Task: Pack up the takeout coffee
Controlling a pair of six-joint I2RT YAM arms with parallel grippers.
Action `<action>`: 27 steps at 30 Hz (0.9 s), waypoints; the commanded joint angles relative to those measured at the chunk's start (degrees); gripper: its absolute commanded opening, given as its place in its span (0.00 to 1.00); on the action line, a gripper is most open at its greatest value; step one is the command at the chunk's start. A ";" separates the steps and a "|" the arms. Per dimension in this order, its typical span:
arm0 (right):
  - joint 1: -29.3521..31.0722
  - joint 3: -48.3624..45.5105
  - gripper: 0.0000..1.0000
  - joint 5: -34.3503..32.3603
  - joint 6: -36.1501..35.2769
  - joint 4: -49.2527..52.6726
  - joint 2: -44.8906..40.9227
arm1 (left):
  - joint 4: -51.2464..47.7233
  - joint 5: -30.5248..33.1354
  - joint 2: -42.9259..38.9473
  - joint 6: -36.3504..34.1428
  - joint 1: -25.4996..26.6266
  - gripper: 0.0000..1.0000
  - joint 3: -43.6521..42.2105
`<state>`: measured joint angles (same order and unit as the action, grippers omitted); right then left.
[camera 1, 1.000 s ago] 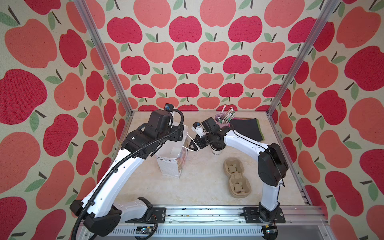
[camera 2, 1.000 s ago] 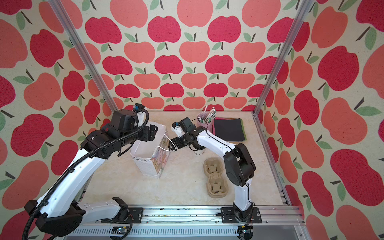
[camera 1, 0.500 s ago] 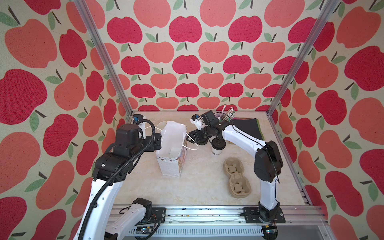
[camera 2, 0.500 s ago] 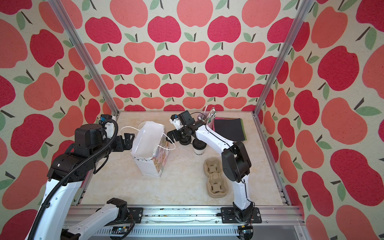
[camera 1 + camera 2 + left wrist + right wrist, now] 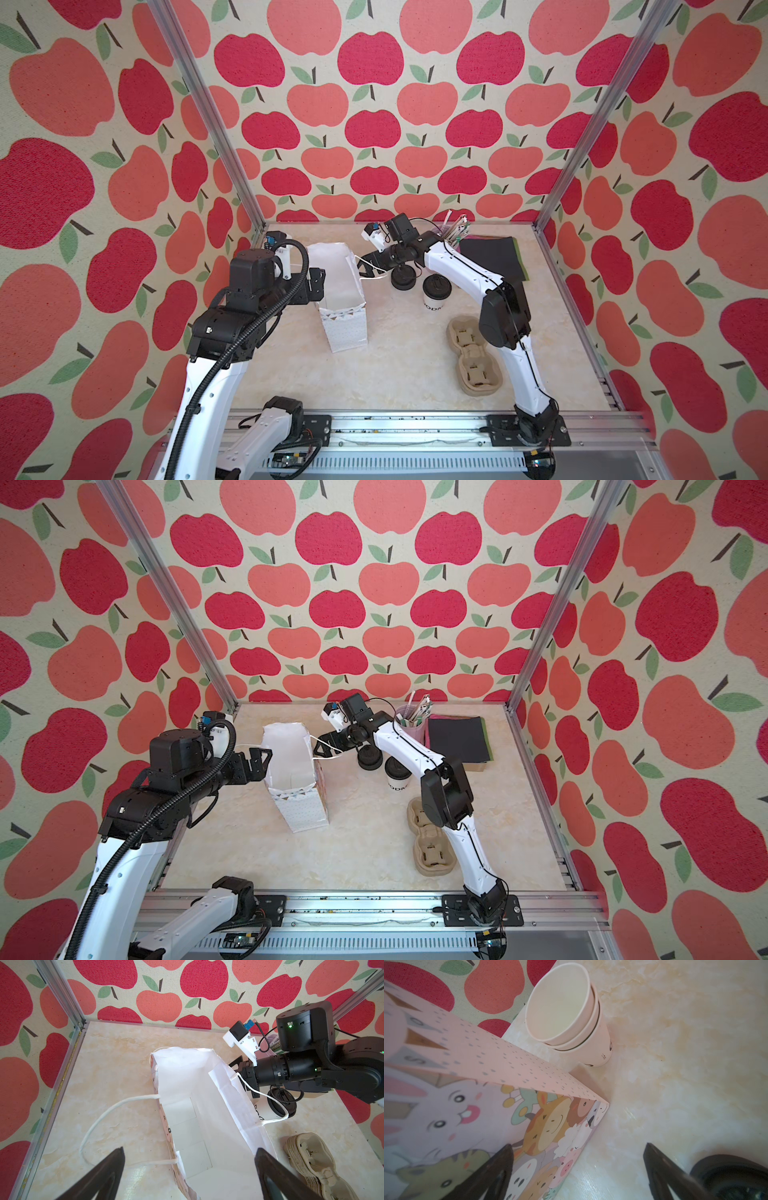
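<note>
Top views, both: paper bag (image 5: 345,328) stands upright on counter (image 5: 395,374), mouth open upward, probably so cup can go straight down. Your left gripper (image 5: 190,1153): jaws spread, empty, at bag's mouth, likely to steady it. Your right gripper (image 5: 578,1147): jaws spread, empty, beside bag's handle (image 5: 370,272). Takeout coffee (image 5: 436,293) stands apart from bag, just beside loose black lid (image 5: 403,277). Own lid on top, long axis vertical, lettering faces front of counter.

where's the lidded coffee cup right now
In both top views the lidded coffee cup stands on the table, right of the paper bag, beside a loose black lid, behind the pulp cup carrier.
</note>
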<state>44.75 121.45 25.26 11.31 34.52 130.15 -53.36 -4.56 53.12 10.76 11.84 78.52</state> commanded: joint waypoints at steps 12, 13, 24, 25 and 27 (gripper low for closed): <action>2.72 6.78 0.99 3.95 -4.71 6.91 3.74 | -4.31 0.76 8.47 -9.01 -4.03 0.96 11.52; 2.47 6.77 0.99 2.87 -4.88 7.33 3.63 | -4.77 0.86 8.92 -9.70 -4.40 0.95 12.32; -0.58 1.29 0.99 -4.17 -6.97 7.88 -2.53 | -5.90 -1.98 20.52 -16.75 -7.59 0.86 20.19; -0.78 0.61 0.99 -4.99 -7.37 7.94 -3.10 | -5.71 -2.18 21.54 -17.42 -7.80 0.85 20.69; -1.19 -0.76 0.99 -7.11 -8.19 8.19 -4.53 | -5.61 -2.85 23.25 -18.74 -8.22 0.84 21.76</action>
<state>43.81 122.43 21.65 5.63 41.15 129.84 -58.30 -5.69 74.94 -4.60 4.23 97.71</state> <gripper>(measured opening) 0.993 0.842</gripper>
